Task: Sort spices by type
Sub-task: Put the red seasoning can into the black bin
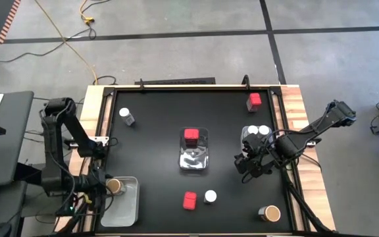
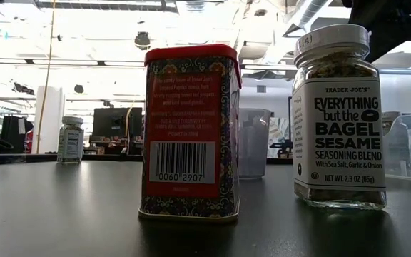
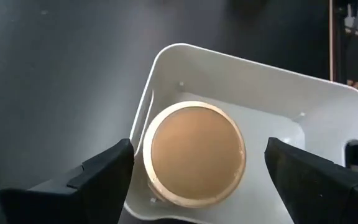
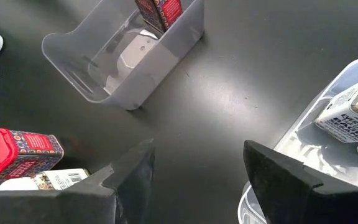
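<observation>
Between the spread fingers of the left gripper (image 3: 194, 168) stands a tan-topped jar (image 3: 194, 154), untouched by either finger, inside the clear bin (image 3: 303, 93) at the table's front left corner. Over at the right, the right gripper (image 4: 197, 168) hovers empty, its jaws apart, just beside the bin (image 4: 328, 124) holding white-lidded jars (image 4: 353, 115).
</observation>
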{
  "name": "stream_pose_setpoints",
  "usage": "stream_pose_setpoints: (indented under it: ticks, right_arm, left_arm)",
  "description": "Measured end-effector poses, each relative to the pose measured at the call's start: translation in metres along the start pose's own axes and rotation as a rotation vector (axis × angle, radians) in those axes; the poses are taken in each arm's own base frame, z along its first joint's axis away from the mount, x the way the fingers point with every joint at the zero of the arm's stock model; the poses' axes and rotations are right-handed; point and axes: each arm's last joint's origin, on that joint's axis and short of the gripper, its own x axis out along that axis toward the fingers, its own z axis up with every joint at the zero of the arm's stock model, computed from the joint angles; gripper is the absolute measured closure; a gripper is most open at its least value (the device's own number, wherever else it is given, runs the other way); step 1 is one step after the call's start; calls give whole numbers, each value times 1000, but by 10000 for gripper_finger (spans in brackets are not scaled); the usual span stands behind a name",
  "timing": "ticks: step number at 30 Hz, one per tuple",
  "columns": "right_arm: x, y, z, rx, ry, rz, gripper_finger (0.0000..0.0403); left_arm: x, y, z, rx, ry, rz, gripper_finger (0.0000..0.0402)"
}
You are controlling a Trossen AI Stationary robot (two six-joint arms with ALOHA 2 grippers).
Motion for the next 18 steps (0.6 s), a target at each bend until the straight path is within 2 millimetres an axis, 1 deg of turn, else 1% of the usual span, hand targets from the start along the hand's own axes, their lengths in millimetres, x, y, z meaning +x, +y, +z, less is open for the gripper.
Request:
stream_pose_setpoints:
  ticks: [7, 12, 18]
  right_arm:
    - [0, 0, 0, 0, 0, 0, 131]
    - [0, 0, 0, 0, 0, 0, 131]
    - [0, 0, 0, 0, 0, 0, 131]
  left_arm:
    - [-11, 11, 13, 22, 11, -51, 56]
    - [-12, 23, 24, 42, -4, -1, 56]
    - [-7, 33, 39, 51, -30, 92, 56]
